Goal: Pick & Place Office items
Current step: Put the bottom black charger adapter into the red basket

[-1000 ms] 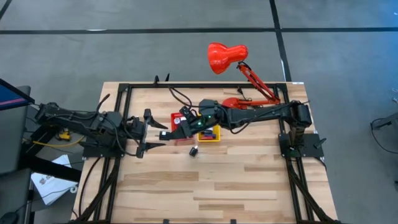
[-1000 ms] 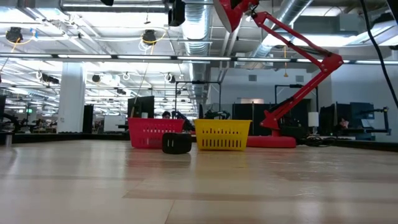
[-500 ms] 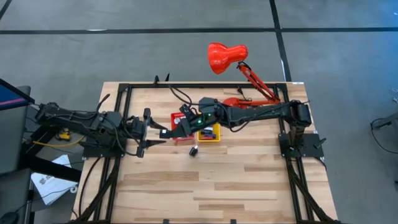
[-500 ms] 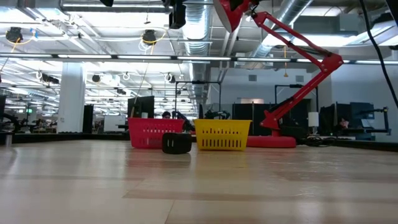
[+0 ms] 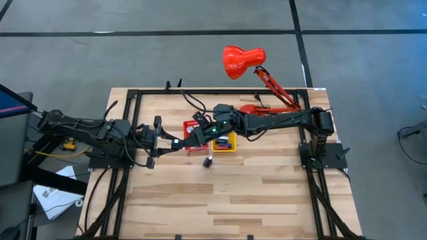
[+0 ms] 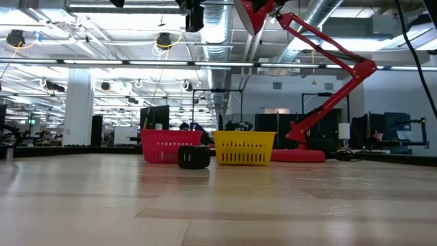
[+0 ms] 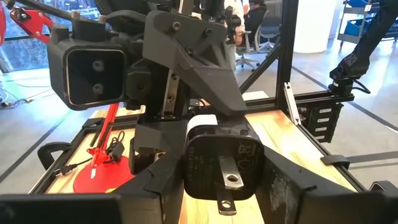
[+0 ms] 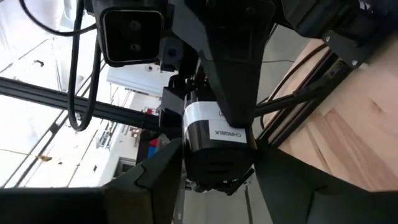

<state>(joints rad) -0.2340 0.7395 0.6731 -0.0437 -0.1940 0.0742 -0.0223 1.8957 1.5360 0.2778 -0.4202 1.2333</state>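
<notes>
- Evidently a handover was under way: the right claw [image 5: 187, 139] had its fingers closed on a black charger [image 7: 221, 165] with a white label, and it held the charger out to the left claw [image 5: 164, 142], tip to tip.
- They met in the air above the surface [image 5: 220, 200], just to the left of the red bin [image 6: 171, 145] and the yellow bin [image 6: 244, 147], between the middle and the left edge and nearer the edge where the red desk lamp [image 5: 243, 60] stood.
- From its own wrist camera the left claw sat round the charger's plug end, but I could not tell whether it had clamped on yet.
- Next, I'd judge, the left claw needed a firm hold before the right let go. If the right let go too early, the charger would likely drop to the surface short of either bin.
- One more black piece [image 5: 208, 161] lay on the surface in front of the bins, so the job looked unfinished.
- Against a second earlier, the left claw's fingers had closed in round the charger, with both arms hardly moving. The black piece and the bins had not shifted.
</notes>
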